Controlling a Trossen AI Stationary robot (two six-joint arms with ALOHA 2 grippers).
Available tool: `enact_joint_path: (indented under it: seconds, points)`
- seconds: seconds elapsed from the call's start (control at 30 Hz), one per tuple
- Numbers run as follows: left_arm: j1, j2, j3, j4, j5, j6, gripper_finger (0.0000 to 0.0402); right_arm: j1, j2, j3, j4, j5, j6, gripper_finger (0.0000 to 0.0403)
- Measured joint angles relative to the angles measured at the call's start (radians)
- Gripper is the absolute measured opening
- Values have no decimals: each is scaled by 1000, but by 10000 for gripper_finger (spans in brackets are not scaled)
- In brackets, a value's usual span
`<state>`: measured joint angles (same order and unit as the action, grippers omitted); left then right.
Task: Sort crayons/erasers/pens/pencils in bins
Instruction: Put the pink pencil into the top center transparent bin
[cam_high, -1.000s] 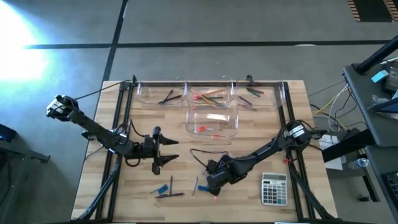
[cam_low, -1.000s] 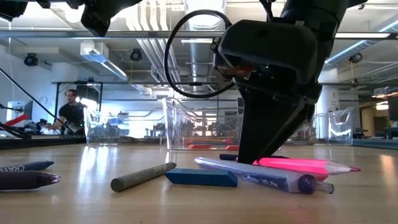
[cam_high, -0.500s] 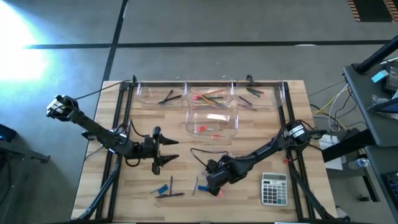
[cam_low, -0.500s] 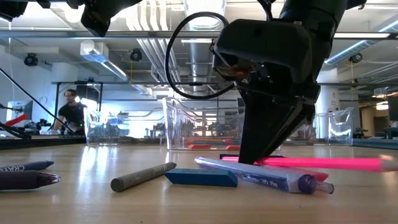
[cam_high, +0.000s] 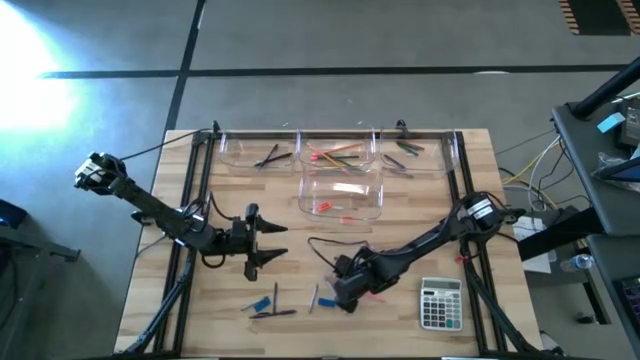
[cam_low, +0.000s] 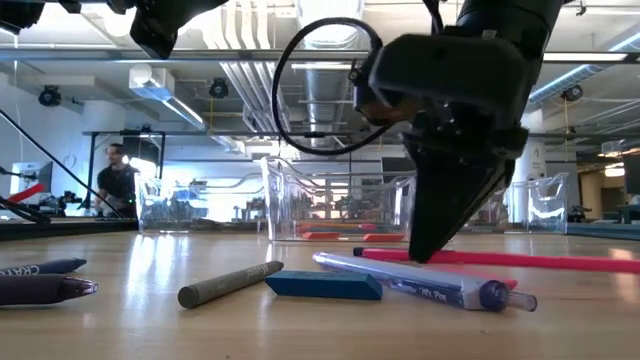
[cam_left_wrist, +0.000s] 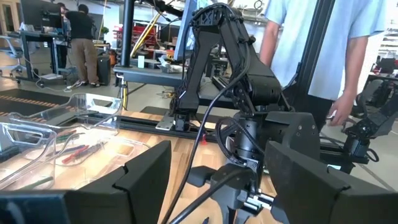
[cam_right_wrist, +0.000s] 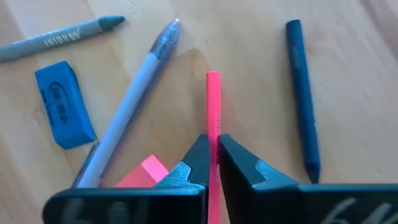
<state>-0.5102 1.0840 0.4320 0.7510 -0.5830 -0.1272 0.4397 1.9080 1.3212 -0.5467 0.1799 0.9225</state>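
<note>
I see the worktop (cam_high: 400, 215), wood slats, with both arms over its near half. Four clear bins (cam_high: 340, 194) sit from about 11 to 1 o'clock: three in a row along the far edge, one just in front of the middle one. The left bin holds dark pens (cam_high: 268, 157), the middle bin orange and red pencils (cam_high: 335, 154), the right bin crayons (cam_high: 403, 150), and the front bin a few pink erasers (cam_high: 345, 210).

A grey calculator (cam_high: 441, 303) lies at 5 o'clock. A person (cam_left_wrist: 323, 56) in a light blue shirt stands beyond the worktop in the left wrist view.

My left end effector (cam_high: 262, 243) hangs at 8 o'clock, fingers spread wide, holding nothing. My right end effector (cam_right_wrist: 213, 155) is down at 6 o'clock, fingers pressed together on a pink pencil (cam_right_wrist: 213, 118), pinching it partway along its length. The low view shows that pencil roughly level, just above the worktop.

Loose items around the grasp: a silver-grey pen (cam_right_wrist: 134, 99) angled beside the pencil, a dark blue crayon (cam_right_wrist: 303, 99) on the pencil's other side, a grey crayon (cam_right_wrist: 59, 38) beyond the pen, a blue eraser (cam_right_wrist: 62, 106) next to it, and a pink eraser (cam_right_wrist: 146, 171) touching the end effector's finger. More sticks (cam_high: 272, 308) lie at 7 o'clock.
</note>
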Motion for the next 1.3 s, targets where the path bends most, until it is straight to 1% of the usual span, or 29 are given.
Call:
enact_joint_path:
  seconds: [0.33,0.47,0.57,0.73,0.9,1.1,1.3]
  points:
    - [0,0,0,0,0,0,247,0,-73,0,-19,13,-43,13]
    - [0,0,0,0,0,0,247,0,-125,0,-52,60,-60,12]
    - [0,0,0,-1,0,0,247,-1,-177,1,-76,117,-91,12]
    - [0,0,0,0,0,0,247,-21,-268,2,-84,209,-220,12]
    - [0,0,0,0,0,0,247,-84,-348,2,-85,269,-339,11]
    - [0,0,0,0,0,0,247,-178,-410,0,-85,269,-459,11]
    - [0,0,0,0,0,0,247,-278,-448,-1,-56,252,-627,11]
